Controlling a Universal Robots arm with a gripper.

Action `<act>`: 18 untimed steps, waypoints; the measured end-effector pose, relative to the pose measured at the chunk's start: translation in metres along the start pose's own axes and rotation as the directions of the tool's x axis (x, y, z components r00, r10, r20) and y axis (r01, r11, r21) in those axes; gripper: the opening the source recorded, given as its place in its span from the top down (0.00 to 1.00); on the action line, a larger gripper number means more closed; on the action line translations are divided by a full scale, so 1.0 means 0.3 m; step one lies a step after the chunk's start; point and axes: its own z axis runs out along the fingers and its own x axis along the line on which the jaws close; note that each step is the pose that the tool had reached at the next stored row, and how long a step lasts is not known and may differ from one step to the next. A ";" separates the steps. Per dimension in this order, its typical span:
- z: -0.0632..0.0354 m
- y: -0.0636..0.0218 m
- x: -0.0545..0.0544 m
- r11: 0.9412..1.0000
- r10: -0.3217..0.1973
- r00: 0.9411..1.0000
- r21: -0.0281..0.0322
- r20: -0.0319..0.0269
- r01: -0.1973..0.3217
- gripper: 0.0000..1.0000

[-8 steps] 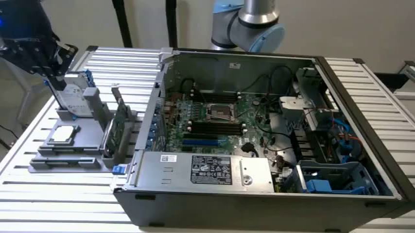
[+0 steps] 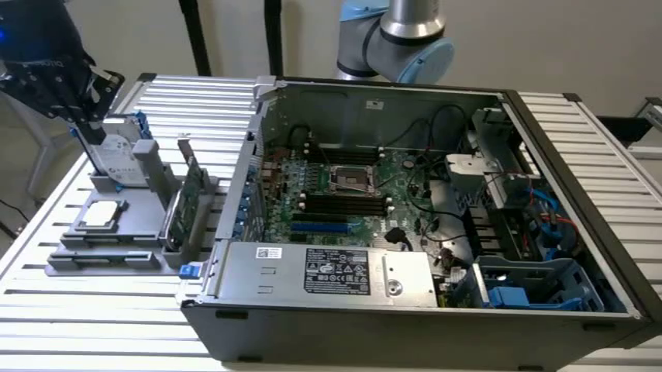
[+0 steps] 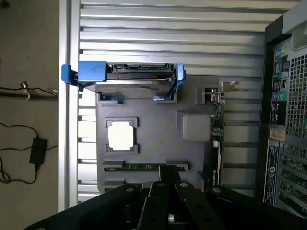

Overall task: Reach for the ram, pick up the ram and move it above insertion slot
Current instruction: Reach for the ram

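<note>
The ram (image 3: pixel 139 166) is a thin green stick standing on edge in the end slot of the grey holder tray (image 3: pixel 158 120). In the exterior view the ram (image 2: pixel 104 254) lies along the tray's front edge. My gripper (image 3: pixel 168 176) hangs above the tray with its fingers together and nothing between them, its tips far higher than the ram's slot. In the exterior view the gripper (image 2: pixel 83 122) is high over the tray's nearer part. The black memory slots (image 2: pixel 342 203) sit on the motherboard inside the open computer case (image 2: pixel 414 310).
On the tray stand a hard drive in a blue caddy (image 3: pixel 127 76), a silver processor (image 3: pixel 120 135) and a larger green expansion card (image 3: pixel 217 129). The case wall (image 3: pixel 288 120) rises close beside the tray. A cable and adapter (image 3: pixel 37 148) lie off the slatted table.
</note>
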 end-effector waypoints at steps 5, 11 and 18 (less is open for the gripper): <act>0.000 -0.001 0.000 1.000 0.000 1.000 0.000 0.000 0.000 0.89; -0.002 -0.057 0.013 1.000 -0.001 1.000 0.000 0.000 0.001 0.89; -0.003 -0.111 0.047 1.000 -0.005 1.000 0.000 0.000 0.005 0.89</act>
